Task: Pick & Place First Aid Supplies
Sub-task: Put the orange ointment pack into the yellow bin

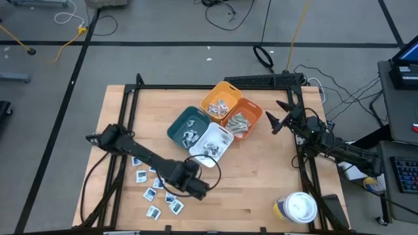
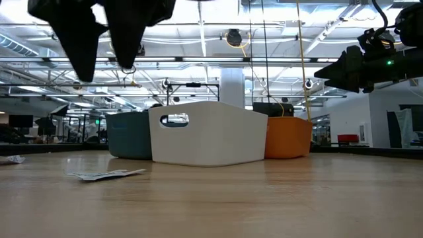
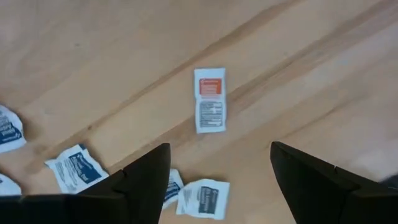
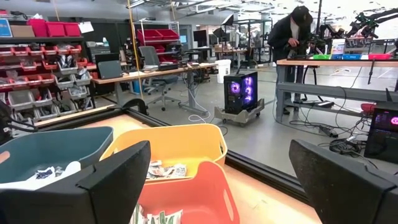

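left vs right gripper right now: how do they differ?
Place: the left gripper hangs above the loose packets at the table's front-left; the right gripper waits near the right edge, beside the orange bin.
View: past the left one's fingers lies a red-marked packet; past the right one's, the bins.
Shared: both open, both empty.

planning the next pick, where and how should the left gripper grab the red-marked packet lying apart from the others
Come straight down on the red-marked packet and pinch across its narrow width. It lies flat on the table with bare wood all round, so no side approach gets under it. The left gripper hangs open near it.
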Robot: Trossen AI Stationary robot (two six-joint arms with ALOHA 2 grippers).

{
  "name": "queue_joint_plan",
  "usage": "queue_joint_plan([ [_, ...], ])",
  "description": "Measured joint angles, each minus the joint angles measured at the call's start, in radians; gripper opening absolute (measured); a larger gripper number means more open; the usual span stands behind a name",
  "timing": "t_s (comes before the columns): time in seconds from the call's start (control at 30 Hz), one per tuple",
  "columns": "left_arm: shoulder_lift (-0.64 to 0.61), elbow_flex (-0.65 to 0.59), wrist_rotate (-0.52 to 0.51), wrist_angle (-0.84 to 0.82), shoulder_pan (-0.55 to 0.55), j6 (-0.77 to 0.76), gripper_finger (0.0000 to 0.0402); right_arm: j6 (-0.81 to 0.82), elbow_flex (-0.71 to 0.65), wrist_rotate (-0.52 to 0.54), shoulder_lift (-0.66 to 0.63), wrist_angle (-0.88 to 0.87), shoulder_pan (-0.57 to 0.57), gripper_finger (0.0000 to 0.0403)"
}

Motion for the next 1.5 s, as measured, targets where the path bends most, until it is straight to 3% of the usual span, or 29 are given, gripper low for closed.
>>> queue_joint_plan([
  [0.3,0.115,0.000,-0.031,0.064,-0.023,0.005,0.0247,0.000,0.000,0.000,0.000,0.000,0.000,0.0377],
  [0.77,0.234,0.000,0.005,0.115,-0.031,0.075,0.0229,0.000,0.000,0.000,0.000,0.000,0.000,0.0377],
  [0.93,0.234,0.000,0.025,0.115,-0.024,0.075,0.0171,0.000,0.000,0.000,0.000,0.000,0.000,0.0377],
  [1.2,0.234,0.000,0.042,0.113,-0.020,0.106,0.0017,0.000,0.000,0.000,0.000,0.000,0.000,0.0377],
  [1.5,0.210,0.000,0.062,0.044,-0.010,0.128,0.0003,0.000,0.000,0.000,0.000,0.000,0.000,0.0377],
])
